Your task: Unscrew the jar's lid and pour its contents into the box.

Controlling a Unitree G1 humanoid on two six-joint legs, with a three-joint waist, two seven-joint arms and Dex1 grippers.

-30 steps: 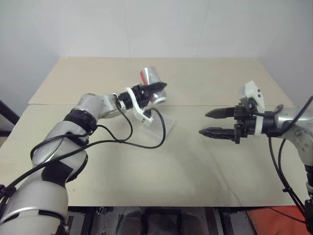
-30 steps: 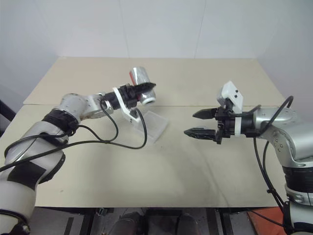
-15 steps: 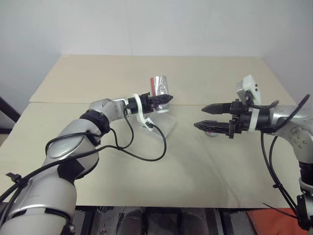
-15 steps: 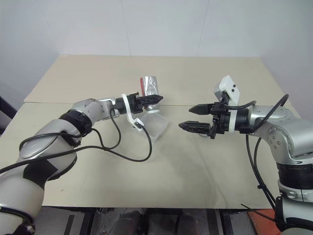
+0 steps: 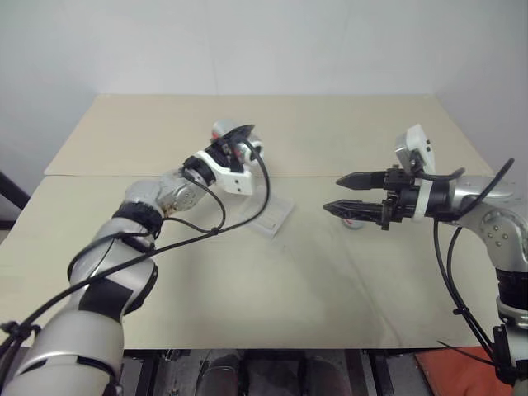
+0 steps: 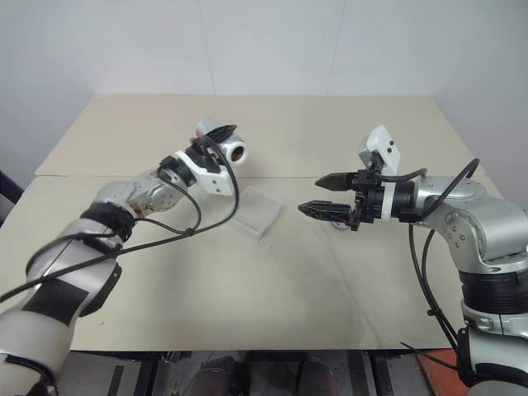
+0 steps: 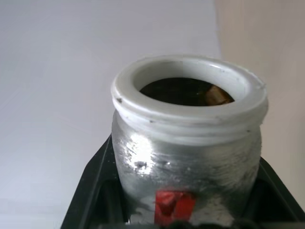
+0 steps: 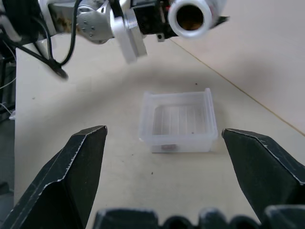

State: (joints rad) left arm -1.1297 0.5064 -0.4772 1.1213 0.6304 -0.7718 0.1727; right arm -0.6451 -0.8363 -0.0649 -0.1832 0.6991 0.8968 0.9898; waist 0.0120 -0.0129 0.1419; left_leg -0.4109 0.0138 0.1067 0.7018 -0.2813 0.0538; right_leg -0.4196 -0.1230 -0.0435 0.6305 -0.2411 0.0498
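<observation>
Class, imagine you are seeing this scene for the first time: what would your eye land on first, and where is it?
First, the open jar, lid off, gripped in the left end effector above the table, its mouth turned toward the right arm. Below it the clear box sits on the table. Opposite, the right end effector hangs open with nothing between its black fingers.

A bare test room, likely a robotics lab. Two plain beige worktops (image 5: 346, 280) stand pushed together, their seam running left to right across the middle. Blank white walls (image 5: 264, 41) close in on the far side and meet at a corner on the far right. Loose black cables (image 5: 450, 272) hang from the arms. Nothing homely or decorative stands anywhere on the boards.
</observation>
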